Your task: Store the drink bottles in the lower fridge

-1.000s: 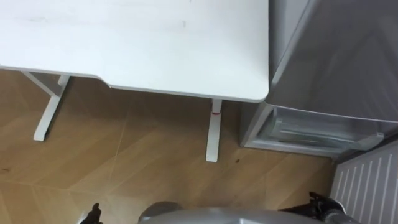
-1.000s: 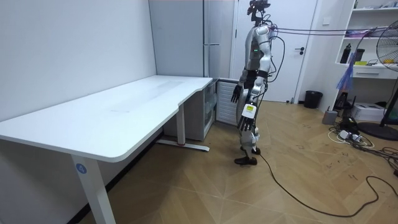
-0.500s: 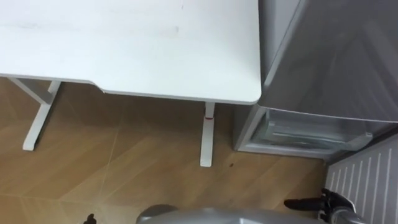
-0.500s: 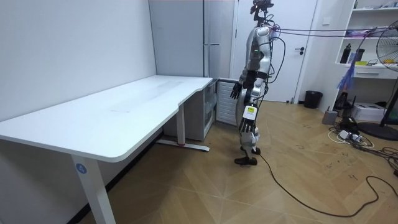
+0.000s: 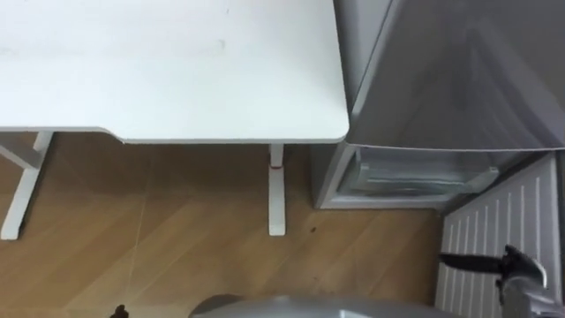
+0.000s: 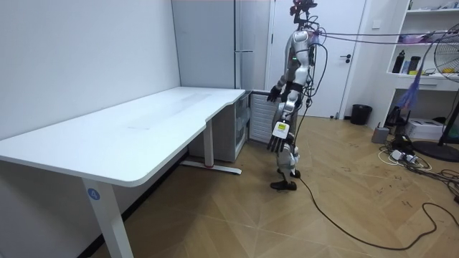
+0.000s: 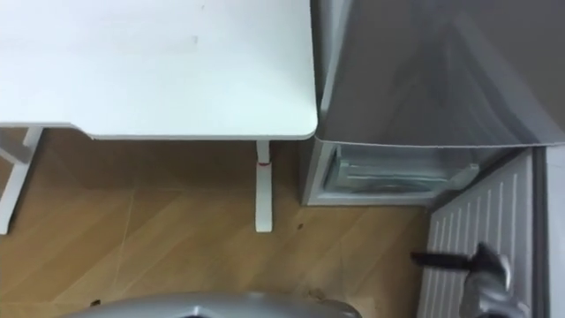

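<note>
Presently the right robot hand [image 5: 510, 265] hovers by the lower fridge [image 5: 415, 177].

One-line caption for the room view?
Robot stands by the white desk and fridge, lower door open, right hand raised open, left hand hanging open.

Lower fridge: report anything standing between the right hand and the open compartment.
Nothing visible blocks the way. The lower door stands swung open toward the robot. The right hand hangs over the door's ribbed inner side with straight fingers, and the compartment beyond it lies open.
</note>
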Controlling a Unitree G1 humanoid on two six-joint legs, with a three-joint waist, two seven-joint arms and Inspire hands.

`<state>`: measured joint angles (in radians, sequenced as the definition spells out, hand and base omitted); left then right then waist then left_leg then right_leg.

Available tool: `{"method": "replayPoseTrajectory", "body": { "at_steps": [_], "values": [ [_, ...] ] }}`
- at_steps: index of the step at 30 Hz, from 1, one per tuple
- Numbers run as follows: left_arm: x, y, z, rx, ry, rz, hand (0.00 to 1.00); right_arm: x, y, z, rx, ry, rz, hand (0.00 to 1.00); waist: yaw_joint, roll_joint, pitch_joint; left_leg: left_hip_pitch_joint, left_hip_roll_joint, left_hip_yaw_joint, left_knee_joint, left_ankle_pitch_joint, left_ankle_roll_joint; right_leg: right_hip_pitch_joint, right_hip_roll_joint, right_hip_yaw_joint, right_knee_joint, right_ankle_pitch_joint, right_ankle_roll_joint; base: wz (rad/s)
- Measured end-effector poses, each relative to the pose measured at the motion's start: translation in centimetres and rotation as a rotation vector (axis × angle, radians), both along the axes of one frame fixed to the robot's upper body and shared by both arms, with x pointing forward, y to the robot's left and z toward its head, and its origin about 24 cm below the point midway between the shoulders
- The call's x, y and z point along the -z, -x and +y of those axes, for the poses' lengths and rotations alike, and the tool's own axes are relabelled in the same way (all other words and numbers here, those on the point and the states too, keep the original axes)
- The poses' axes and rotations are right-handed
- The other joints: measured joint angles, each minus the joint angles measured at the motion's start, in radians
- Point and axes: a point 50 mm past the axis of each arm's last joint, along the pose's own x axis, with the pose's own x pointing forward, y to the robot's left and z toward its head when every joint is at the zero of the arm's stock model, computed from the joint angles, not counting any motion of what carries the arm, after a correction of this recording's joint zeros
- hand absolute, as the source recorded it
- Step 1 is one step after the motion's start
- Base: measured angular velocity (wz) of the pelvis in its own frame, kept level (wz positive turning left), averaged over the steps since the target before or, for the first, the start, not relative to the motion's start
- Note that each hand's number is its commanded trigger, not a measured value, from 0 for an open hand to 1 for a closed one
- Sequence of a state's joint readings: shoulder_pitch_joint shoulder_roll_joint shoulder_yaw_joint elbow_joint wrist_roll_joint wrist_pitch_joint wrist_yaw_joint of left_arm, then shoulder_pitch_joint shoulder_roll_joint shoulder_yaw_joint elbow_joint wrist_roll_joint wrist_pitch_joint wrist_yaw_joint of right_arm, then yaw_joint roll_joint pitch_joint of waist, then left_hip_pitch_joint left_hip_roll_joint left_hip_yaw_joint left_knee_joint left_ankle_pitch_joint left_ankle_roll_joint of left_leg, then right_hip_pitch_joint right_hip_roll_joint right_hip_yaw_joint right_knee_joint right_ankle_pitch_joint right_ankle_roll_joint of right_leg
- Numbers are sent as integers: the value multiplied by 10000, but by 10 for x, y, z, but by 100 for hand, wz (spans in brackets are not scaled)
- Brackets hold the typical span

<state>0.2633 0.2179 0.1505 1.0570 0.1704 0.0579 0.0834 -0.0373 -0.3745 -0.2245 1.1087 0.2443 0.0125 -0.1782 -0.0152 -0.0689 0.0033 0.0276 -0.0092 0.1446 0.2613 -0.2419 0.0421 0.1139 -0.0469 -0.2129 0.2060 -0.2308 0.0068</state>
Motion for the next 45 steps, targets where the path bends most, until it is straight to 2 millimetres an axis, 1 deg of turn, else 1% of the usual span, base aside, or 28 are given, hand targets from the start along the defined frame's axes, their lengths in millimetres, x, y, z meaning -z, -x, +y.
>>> {"method": "replayPoseTrajectory", "body": {
  "at_steps": [1,2,3,4,5,6,8,10,11,12,13,15,18,20,21,22,24,27,31,33,35,39,43,44,45],
  "values": [
    [-1,0,2,-111,-46,-40,0,-10,-9,-8,93,454,-403,0,-79,-59,-21,0,-20,17,-84,43,11,-61,-13,19,1,0,1,-4],
    [-1,0,2,-128,-59,-73,0,-16,-13,-12,135,680,-648,0,-86,-75,-19,-18,-14,60,-93,50,11,-108,-11,65,8,2,1,-16],
    [-2,-2,3,-106,-79,-181,0,-27,-22,-18,210,1133,-1138,0,-82,-102,-29,-54,15,153,-79,50,11,-190,11,167,5,33,0,-22],
    [-2,-1,3,-157,-102,-206,0,-37,-30,-23,247,1577,-1551,0,-76,-150,-47,-73,28,223,-74,50,11,-250,22,214,-7,71,3,-22],
    [-2,-1,4,-183,-115,-196,0,-42,-33,-25,279,1805,-1722,0,-88,-185,-44,-81,29,236,-71,51,11,-270,27,246,2,81,0,-15],
    [-3,-1,5,-259,-139,-208,0,-52,-40,-28,297,2191,-2138,0,-109,-250,-45,-93,30,257,-70,51,11,-290,38,313,5,86,6,-11],
    [-3,-4,7,-413,-198,-324,0,-72,-51,-35,382,2783,-3010,0,-162,-286,-79,-93,40,357,-79,50,12,-298,42,336,-17,105,24,-7],
    [-4,-7,8,-472,-244,-453,0,-83,-56,-38,421,3153,-3414,0,-194,-409,-81,-64,49,408,-118,50,12,-316,44,395,-13,106,25,-7],
    [-5,-7,9,-475,-255,-477,0,-87,-58,-38,364,3299,-3499,0,-196,-428,-84,-59,62,422,-122,50,12,-327,51,430,-15,108,25,-13],
    [-5,-8,9,-464,-272,-521,0,-93,-61,-39,266,3526,-3669,0,-209,-395,-58,-59,77,442,-122,49,12,-336,61,453,-25,139,26,-11],
    [-6,-10,9,-443,-291,-599,0,-97,-63,-40,209,3661,-3798,0,-268,-398,-61,-59,97,450,-122,49,13,-345,81,455,-27,176,28,-7],
    [-7,-13,10,-401,-326,-760,0,-100,-65,-41,169,3736,-3890,0,-309,-374,-61,-63,132,462,-151,48,12,-380,118,466,-29,241,29,-8],
    [-8,-14,9,-373,-319,-861,0,-100,-64,-42,257,3764,-3828,0,-311,-313,-98,-59,130,477,-239,49,13,-456,131,462,-30,269,19,-15],
    [-8,-11,9,-375,-333,-797,0,-100,-64,-42,350,3787,-3764,0,-349,-204,-127,-68,128,473,-281,49,13,-453,130,423,-29,271,16,-10],
    [-8,-8,10,-412,-349,-740,0,-99,-62,-43,544,3761,-3744,0,-378,-227,-119,-68,127,472,-317,51,14,-448,130,397,-25,271,16,-7],
    [-8,-5,10,-450,-352,-638,0,-97,-59,-45,817,3692,-3714,0,-380,-187,-143,-68,127,463,-325,55,13,-442,131,370,-23,271,15,-4],
    [-8,-3,10,-482,-353,-540,0,-93,-53,-49,1205,3559,-3491,0,-388,-169,-153,-60,129,439,-326,58,7,-413,129,293,-24,271,16,2],
    [-7,0,9,-504,-320,-441,0,-84,-45,-52,1738,3139,-3184,0,-372,-242,-118,-59,134,429,-307,85,2,-400,119,194,-24,271,15,5],
    [-7,6,9,-559,-310,-240,0,-73,-36,-52,2355,2543,-2854,0,-382,-421,-22,-63,139,403,-275,83,3,-327,119,174,-26,271,14,4],
    [-7,8,9,-571,-299,-171,0,-68,-30,-53,2644,2316,-2713,0,-393,-493,-28,-60,138,377,-271,81,3,-307,119,170,-37,273,11,4],
    [-7,12,9,-603,-277,-57,0,-66,-25,-54,2780,2255,-2542,0,-413,-509,-34,-72,136,362,-254,80,4,-307,120,171,-37,277,4,0],
    [-7,13,9,-659,-246,21,0,-62,-15,-60,3635,1823,-2583,0,-542,-410,-87,-156,147,318,-172,80,5,-332,121,153,-44,293,-21,2],
    [-7,10,9,-642,-119,-45,0,-50,2,-61,4465,1258,-2121,0,-596,-306,-98,-177,160,326,-148,81,4,-428,135,179,-24,301,-37,-2],
    [-6,10,9,-641,-79,-40,0,-48,5,-61,4574,1177,-2048,0,-602,-301,-89,-175,158,334,-158,82,4,-439,136,182,-22,301,-37,-7],
    [-6,11,9,-644,-24,-7,0,-46,10,-61,4802,1032,-1967,0,-616,-231,-117,-158,144,340,-193,86,5,-437,131,196,-22,302,-38,-7]
  ]
}}
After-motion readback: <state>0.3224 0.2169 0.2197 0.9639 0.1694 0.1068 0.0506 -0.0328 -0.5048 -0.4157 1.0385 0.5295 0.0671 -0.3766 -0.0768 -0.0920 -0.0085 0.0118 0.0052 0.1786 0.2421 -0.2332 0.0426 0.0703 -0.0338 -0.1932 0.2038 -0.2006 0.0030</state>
